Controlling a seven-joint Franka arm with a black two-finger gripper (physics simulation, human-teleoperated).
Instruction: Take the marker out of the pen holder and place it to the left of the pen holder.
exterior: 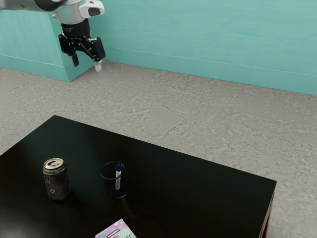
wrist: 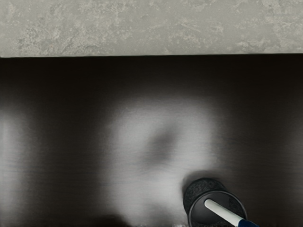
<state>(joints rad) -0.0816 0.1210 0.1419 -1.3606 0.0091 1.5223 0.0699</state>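
My gripper (exterior: pixel 86 63) is high at the exterior view's upper left, well above the table, its two fingers apart with nothing between them. The black mesh pen holder (exterior: pixel 110 187) stands upright on the dark table, far below the hand. Inside it leans the white marker (exterior: pixel 118 180), its blue end up at the rim. From the wrist camera, the pen holder (wrist: pixel 192 196) is at the lower edge, and the marker (wrist: pixel 222 212) slants across its opening with the blue end beyond the rim.
A dark drink can (exterior: pixel 58 183) stands beside the pen holder, toward the exterior view's left. A pink and green box (exterior: pixel 117 231) lies at that view's lower edge. The table (exterior: pixel 198 183) has its edge against grey floor, with a teal wall (exterior: pixel 208 39) behind.
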